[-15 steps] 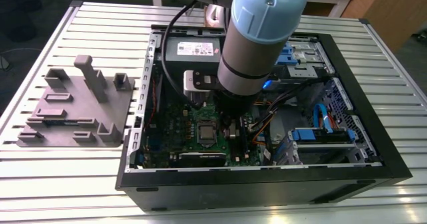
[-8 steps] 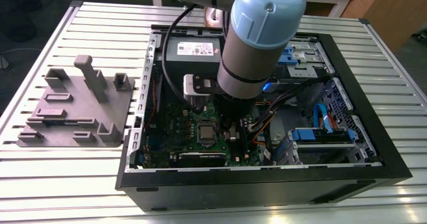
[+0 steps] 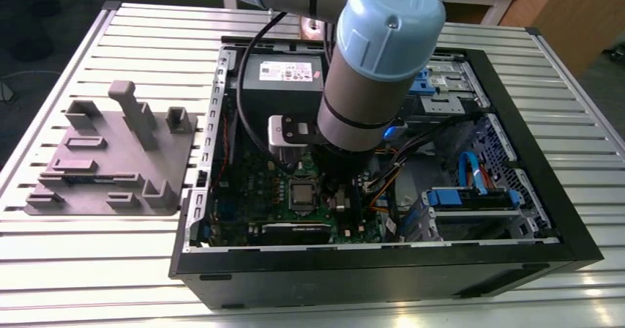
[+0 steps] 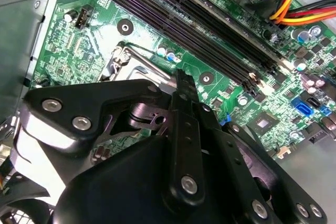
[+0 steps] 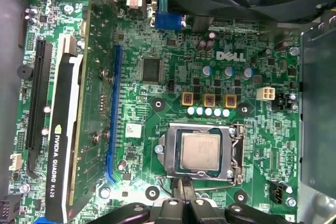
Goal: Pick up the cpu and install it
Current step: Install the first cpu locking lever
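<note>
- Black sheet-metal computer case [image 3: 391, 269], side panel off, lies on a slatted aluminium table [image 3: 78, 269]; it takes up the middle of the table and much of the side on the exterior view's right.
- Inside the case: a green motherboard [image 5: 173, 51], a grey power supply box [image 3: 283, 75] at the far edge, and blue drive carriers [image 3: 469, 196] toward the exterior view's right.
- Grey moulded fixture plate [image 3: 107, 159] rests on the table outside the case, near the edge on the exterior view's left.
- Small square cpu with a silver-grey metal top [image 5: 199, 149] lies flat in the silver-framed socket [image 5: 237, 153] on the motherboard; in the exterior view it sits [image 3: 303, 193] near the board's middle.
- Long black graphics card [image 5: 60, 145] stands in a slot by the motherboard's edge.
- Writing: a white printed label is on the power supply, white lettering is on the motherboard, and print runs along the graphics card.
- Black gripper [image 5: 184, 184] [image 4: 181, 80] hangs under the grey and blue arm [image 3: 371, 86], fingers drawn together with nothing between them.
- Fingertips sit just beside the socket's edge, apart from the cpu and not touching it.
</note>
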Motion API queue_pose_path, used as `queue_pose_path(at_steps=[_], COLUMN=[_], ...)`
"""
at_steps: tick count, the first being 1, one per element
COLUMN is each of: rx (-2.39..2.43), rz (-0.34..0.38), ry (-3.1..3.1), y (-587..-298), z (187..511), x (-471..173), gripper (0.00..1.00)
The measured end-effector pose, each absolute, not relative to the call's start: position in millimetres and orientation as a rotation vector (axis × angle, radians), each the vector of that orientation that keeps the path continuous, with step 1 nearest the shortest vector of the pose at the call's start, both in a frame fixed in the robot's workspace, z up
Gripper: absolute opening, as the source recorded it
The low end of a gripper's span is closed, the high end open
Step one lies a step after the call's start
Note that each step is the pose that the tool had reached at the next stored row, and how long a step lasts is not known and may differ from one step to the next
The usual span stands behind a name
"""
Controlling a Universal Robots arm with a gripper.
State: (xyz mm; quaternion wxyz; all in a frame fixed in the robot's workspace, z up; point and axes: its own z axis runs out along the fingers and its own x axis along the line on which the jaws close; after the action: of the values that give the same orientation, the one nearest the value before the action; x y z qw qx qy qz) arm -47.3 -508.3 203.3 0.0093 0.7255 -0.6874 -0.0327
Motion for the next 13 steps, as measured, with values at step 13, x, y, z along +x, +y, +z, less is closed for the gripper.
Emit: queue_pose_path(at_steps=[13], rx=[2.263], rz=[-0.093], ry=[-2.144], y=[-508.3], z=[195.2], x=[-47.4], gripper=[0.1])
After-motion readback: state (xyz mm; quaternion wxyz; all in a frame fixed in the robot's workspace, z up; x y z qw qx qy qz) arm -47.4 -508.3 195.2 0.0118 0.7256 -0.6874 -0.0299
